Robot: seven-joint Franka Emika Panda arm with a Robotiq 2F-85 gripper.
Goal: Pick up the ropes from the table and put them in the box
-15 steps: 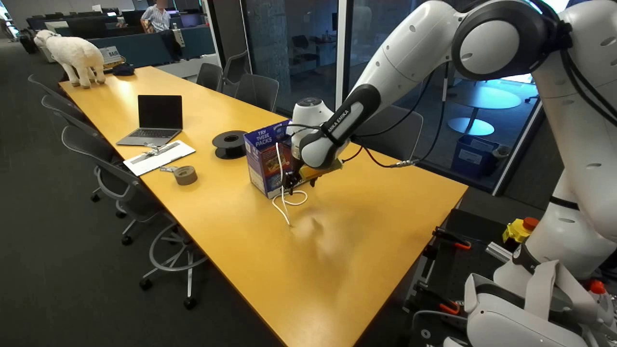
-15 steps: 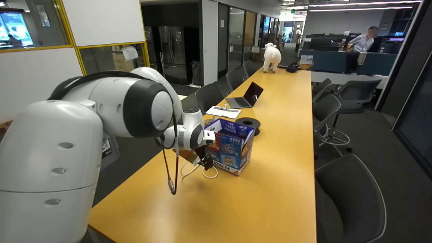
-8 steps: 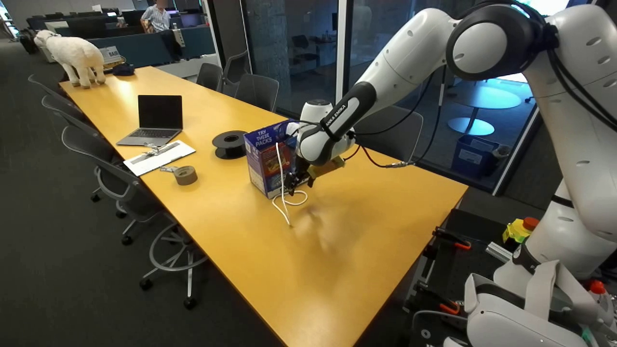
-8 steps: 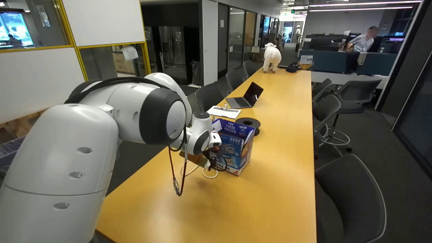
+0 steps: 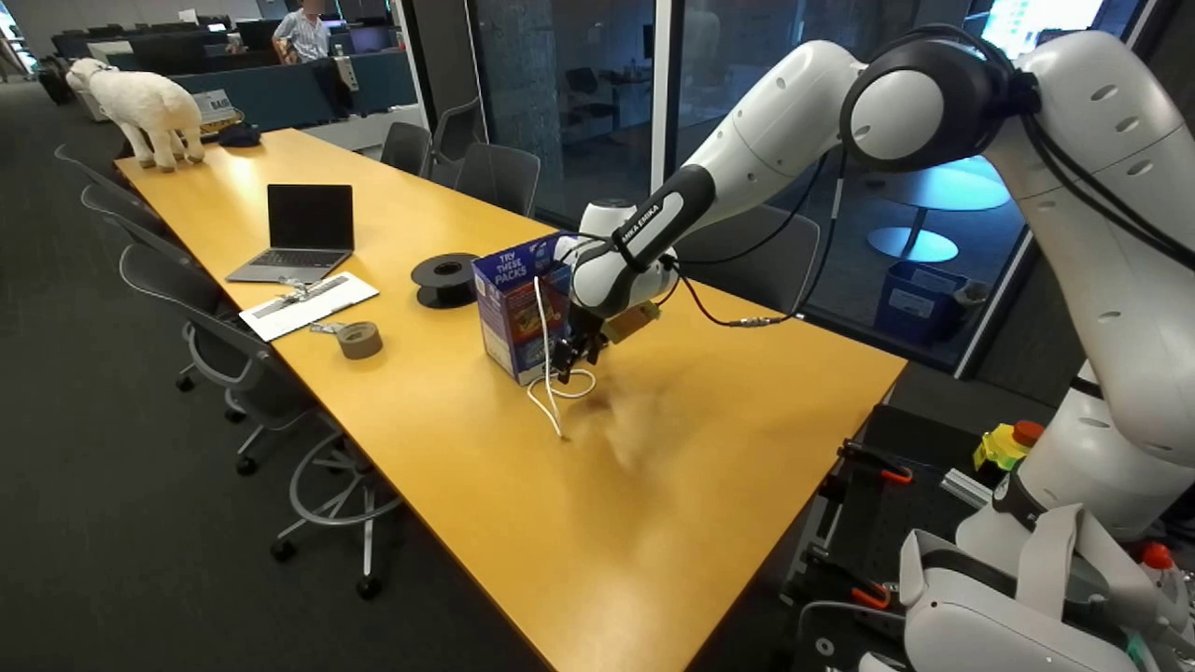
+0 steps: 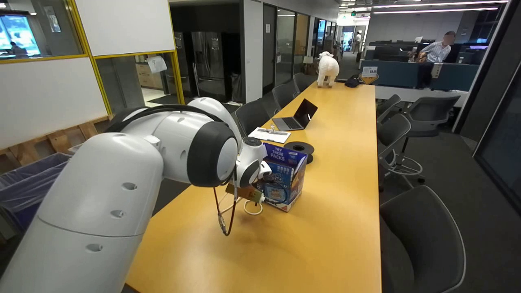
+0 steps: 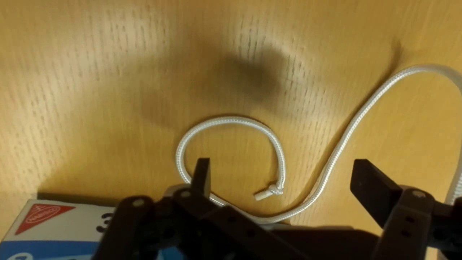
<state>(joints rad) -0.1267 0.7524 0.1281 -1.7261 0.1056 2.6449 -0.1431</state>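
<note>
In the wrist view, starting lower left, there's the box (image 7: 61, 231), partly behind the fingers (image 7: 203, 177). Next along, the rope (image 7: 335, 155), and one is all I can make out! It curls loosely on the tabletop (image 7: 108, 119), its knot (image 7: 277, 189) showing in the gap, a long strand sweeping up to the right. The claw (image 7: 282, 171) is spread wide, gripping nothing. At the right border the rope blurs and seems to rise toward the lens; in an exterior view the rope (image 5: 543, 322) runs up the box's side to near the rim, though I can't see whether any hangs inside.

So this looks like the pinch coming up, and it wants care: sink straight down, centre on the strand beside the knot, bring the tips almost to the tabletop, then squeeze firmly, because a thin, limp rope can slip out. Keep off the box's wall; a knock could slide it.

Now the room, left to right in an exterior view: the tabletop's long edge, the tape (image 5: 358, 340), the spool (image 5: 444, 280) near the box, the claw just beside the box, then generous space on the right for backing off. Best lift, I'd say: up on that right side, well over the rim, then across, watching for slack snagging.
</note>
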